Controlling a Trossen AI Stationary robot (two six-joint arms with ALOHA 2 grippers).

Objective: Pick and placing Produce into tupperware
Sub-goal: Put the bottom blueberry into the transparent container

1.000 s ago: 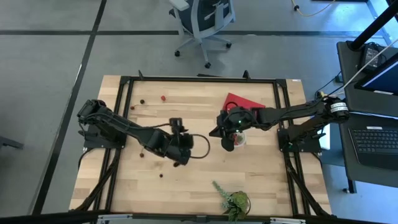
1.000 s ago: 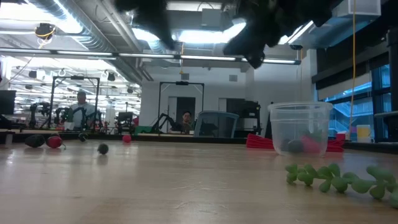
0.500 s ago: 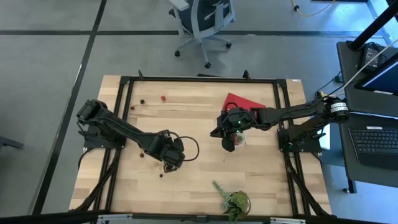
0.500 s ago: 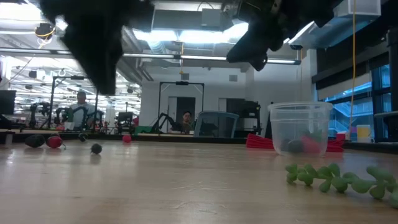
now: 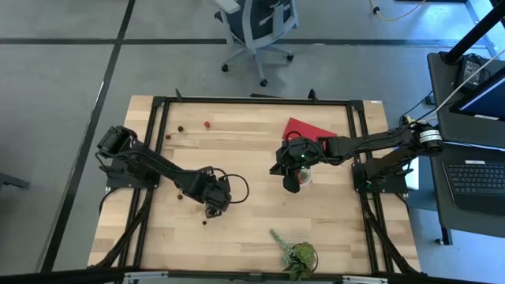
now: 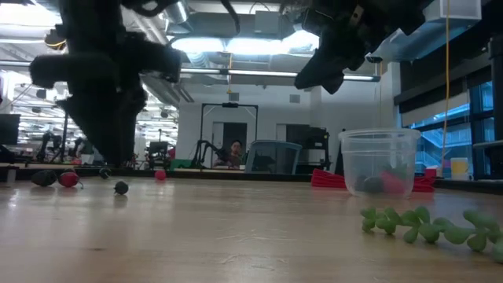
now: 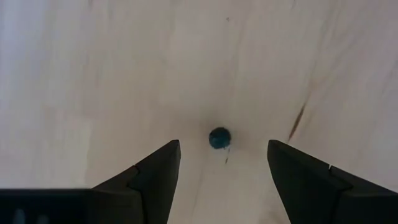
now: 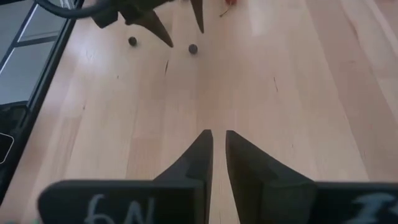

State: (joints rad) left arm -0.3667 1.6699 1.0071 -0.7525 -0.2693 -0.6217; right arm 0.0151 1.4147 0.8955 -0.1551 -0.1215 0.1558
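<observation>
The left claw (image 5: 215, 210) hangs low over the front left part of the wooden desk (image 5: 252, 221). Its two fingers (image 7: 152, 177) stand wide apart and hold nothing. A tiny dark berry (image 7: 219, 138) lies on the wood between the finger tips, not touching either one. In the high view another dark berry (image 5: 204, 222) sits just in front of this claw.

The right claw (image 5: 290, 184) hovers above the clear plastic cup (image 6: 379, 161), which stands on the right side of the desk beside a flat red piece (image 5: 304, 128). Its fingers (image 8: 194, 158) are almost together with only a thin gap (nothing is between them). Inside the cup lie one dark fruit (image 6: 372, 185) and one red fruit (image 6: 393, 181).

More little fruits lie near the far left of the desk: a red one (image 5: 207, 124) and a dark one (image 5: 181, 128). A green leafy plant (image 5: 294, 254) lies at the front edge.
</observation>
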